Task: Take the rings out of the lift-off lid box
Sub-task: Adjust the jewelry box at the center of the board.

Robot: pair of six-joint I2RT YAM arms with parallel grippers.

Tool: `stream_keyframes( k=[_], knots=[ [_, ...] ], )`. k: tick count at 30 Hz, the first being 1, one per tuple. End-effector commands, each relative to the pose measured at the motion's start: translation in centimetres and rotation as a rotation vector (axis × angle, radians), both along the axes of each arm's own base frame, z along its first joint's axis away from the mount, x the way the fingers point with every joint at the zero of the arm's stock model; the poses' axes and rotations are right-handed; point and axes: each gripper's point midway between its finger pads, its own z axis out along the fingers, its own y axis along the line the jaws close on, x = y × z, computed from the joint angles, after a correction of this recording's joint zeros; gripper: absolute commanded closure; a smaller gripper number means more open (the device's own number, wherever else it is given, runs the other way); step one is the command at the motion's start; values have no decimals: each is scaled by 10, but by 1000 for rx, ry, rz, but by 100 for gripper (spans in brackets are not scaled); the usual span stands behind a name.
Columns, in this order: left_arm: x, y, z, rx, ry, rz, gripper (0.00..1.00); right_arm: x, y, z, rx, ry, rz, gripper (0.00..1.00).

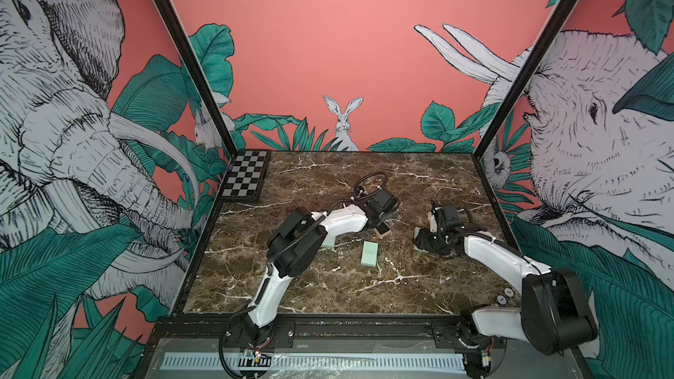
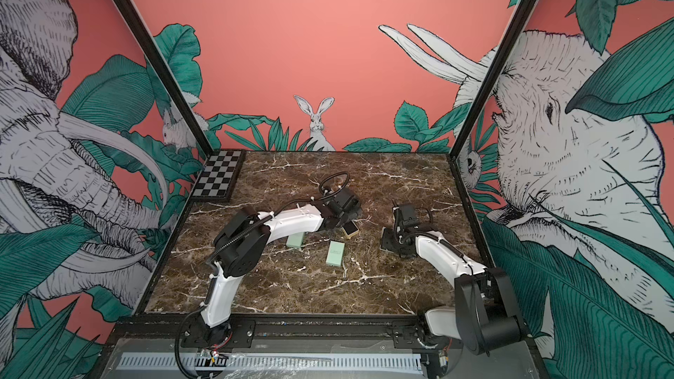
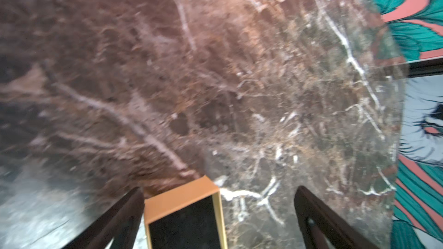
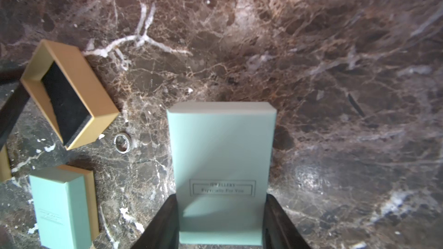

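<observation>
My right gripper (image 4: 220, 197) is shut on a mint-green box (image 4: 220, 154) with a "JEWELLERY" label, its fingers pressed against both long sides; whether it is the lid alone I cannot tell. One thin beaded ring (image 4: 123, 142) lies on the marble between that box and an open gold box base (image 4: 67, 97) whose black lining looks bare. Over the gold base (image 3: 179, 195) my left gripper (image 3: 218, 216) stands open, the base close to one finger (image 3: 124, 214). In both top views the left gripper (image 1: 383, 221) is over the base (image 1: 382, 230), and the right gripper (image 1: 419, 242) is to its right.
A second mint-green box (image 1: 369, 253) on a gold base (image 4: 92, 195) lies mid-table. A third (image 1: 328, 243) is partly hidden under my left arm. A checkerboard (image 1: 244, 176) fills the far-left corner. Patterned walls enclose the dark marble table (image 1: 310, 286).
</observation>
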Motion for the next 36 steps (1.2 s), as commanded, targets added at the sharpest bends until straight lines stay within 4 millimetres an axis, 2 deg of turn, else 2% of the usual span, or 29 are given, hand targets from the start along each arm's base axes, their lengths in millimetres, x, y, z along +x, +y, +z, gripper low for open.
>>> stream_keyframes(
  k=[1, 4, 6, 10, 13, 19, 27, 29, 31, 36],
  knots=[
    [11, -15, 15, -20, -46, -48, 1, 1, 6, 2, 27, -22, 18, 66],
    [14, -14, 18, -9, -55, -58, 1, 2, 8, 4, 33, -28, 28, 67],
    [16, -3, 23, 7, -63, -54, 1, 2, 12, 7, 38, -33, 45, 68],
    [16, 29, 43, 54, -88, -59, 1, 5, 21, 14, 32, -24, 97, 67],
    [12, 60, 61, 139, -94, -99, 1, 3, 16, 17, -47, 0, 109, 67],
    [-11, 135, 107, 347, -146, -135, 1, 4, 31, 25, -127, 26, 167, 67],
    [-51, 198, 168, 551, -254, -307, 1, 16, 69, 43, -173, 76, 323, 66],
    [-58, 212, 179, 606, -295, -347, 1, 16, 80, 47, -178, 94, 372, 66],
    [-64, 226, 186, 647, -327, -378, 1, 17, 88, 40, -197, 130, 403, 66],
    [-74, 269, 193, 835, -361, -365, 1, 21, 103, 37, -221, 165, 449, 66]
  ],
)
